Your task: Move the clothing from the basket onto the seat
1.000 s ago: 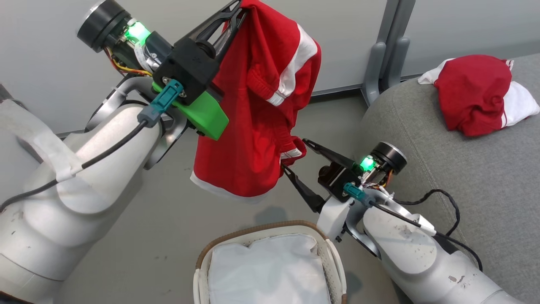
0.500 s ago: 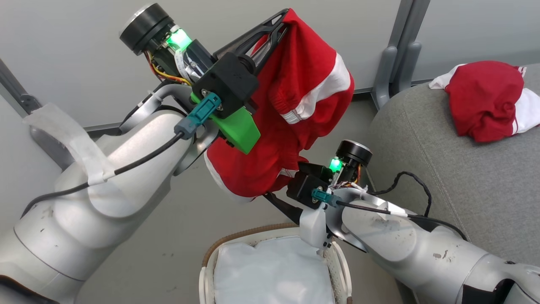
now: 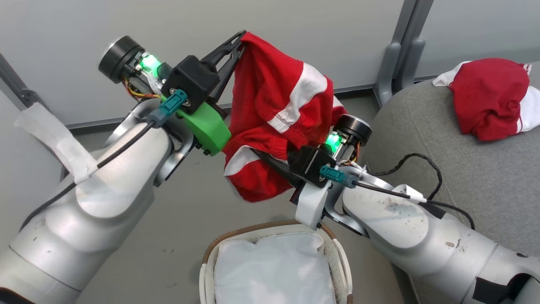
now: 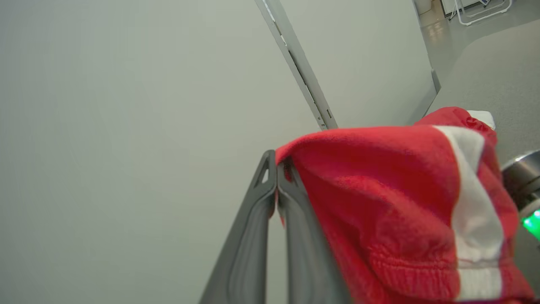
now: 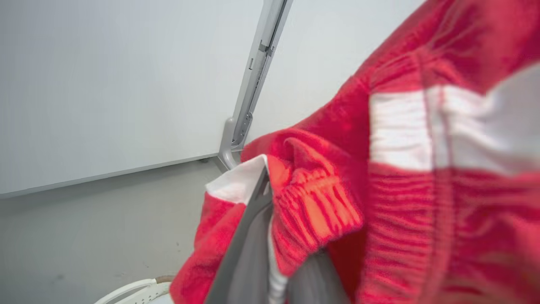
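1. The left gripper (image 3: 238, 39) was up high, its fingers pressed together on the top edge of a red-and-white garment (image 3: 274, 97).
2. Lower down, the right gripper (image 3: 265, 157) pinched the same garment's elastic band.
3. The garment hung in the air between them, above the basket (image 3: 342, 261) and beside the seat (image 3: 464, 181).
4. A second red garment (image 3: 485, 97) lay crumpled on the seat.
5. The basket showed its white liner (image 3: 270, 270).
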You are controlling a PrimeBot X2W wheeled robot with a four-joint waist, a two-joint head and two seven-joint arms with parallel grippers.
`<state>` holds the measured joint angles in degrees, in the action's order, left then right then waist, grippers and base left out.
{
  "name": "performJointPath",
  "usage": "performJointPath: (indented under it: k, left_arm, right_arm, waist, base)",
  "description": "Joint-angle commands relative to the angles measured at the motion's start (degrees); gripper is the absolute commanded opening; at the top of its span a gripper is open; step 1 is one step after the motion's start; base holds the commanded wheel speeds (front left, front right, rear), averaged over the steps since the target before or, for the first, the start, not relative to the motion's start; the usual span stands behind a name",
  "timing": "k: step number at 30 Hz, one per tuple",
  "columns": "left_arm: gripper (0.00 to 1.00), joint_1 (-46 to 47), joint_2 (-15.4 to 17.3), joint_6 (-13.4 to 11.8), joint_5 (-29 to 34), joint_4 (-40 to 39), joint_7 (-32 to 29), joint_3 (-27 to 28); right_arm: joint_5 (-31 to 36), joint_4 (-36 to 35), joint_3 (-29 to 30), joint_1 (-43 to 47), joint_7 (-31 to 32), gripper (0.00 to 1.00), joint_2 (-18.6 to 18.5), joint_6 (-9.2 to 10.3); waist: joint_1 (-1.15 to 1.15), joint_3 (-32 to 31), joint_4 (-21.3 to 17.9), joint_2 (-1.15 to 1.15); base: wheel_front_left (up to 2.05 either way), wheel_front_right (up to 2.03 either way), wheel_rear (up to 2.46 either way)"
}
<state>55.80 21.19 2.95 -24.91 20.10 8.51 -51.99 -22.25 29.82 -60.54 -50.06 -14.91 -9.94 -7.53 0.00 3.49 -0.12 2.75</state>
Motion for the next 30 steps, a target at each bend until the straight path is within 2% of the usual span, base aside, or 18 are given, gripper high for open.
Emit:
performJointPath:
  k: [1, 2, 4, 10, 17, 23, 30]
  left_arm:
    - [0.27, -1.8, 0.1, -0.5, -1.4, 0.8, 0.6, 0.6]
    - [0.46, -2.7, -0.1, -0.5, -2.2, 1.6, 1.0, 1.0]
    - [1.00, -4.5, -0.5, -0.5, -4.0, 2.9, 1.9, 1.6]
    - [1.00, -10.5, -1.5, -0.7, -8.7, 3.9, 4.2, 3.4]
    - [1.00, -18.9, -2.2, -2.4, -10.8, 2.0, 6.3, 5.2]
    - [1.00, -25.7, -3.1, -3.5, -10.7, 0.3, 6.7, 6.6]
    - [1.00, -30.4, -4.6, -3.3, -8.6, -2.0, 6.7, 8.6]
  right_arm:
    - [0.7, -1.1, 1.3, 1.5, -0.2, 0.00, -0.4, 0.08]
    - [1.2, -2.1, 2.6, 1.9, -0.2, 0.00, -0.7, 0.08]
    - [2.4, -3.7, 5.5, 3.0, -0.2, 0.00, -1.3, 0.08]
    - [5.4, -6.1, 12.9, 5.5, -0.2, 0.00, -1.9, 0.08]
    - [8.9, -7.5, 20.5, 9.0, -0.2, 0.00, -3.2, 0.08]
    - [11.2, -8.3, 26.0, 12.3, -0.2, 0.00, -4.5, 0.08]
    - [13.0, -9.0, 30.1, 14.7, -0.2, 0.00, -5.5, 0.08]
  waist:
    - [0.00, 0.1, -0.2, 0.00]
    - [0.00, 0.1, -0.3, 0.00]
    - [0.00, 0.2, -0.5, 0.00]
    - [0.00, 0.4, -0.6, 0.00]
    - [0.00, 0.4, -0.1, 0.00]
    - [0.00, 0.3, 0.2, 0.00]
    - [0.00, 0.3, 0.0, 0.00]
  base:
    - [0.00, 0.00, 0.00]
    - [0.00, 0.00, 0.00]
    - [0.00, 0.00, 0.00]
    - [0.00, 0.00, 0.00]
    - [0.00, 0.00, 0.00]
    - [0.00, 0.00, 0.00]
    - [0.00, 0.00, 0.00]
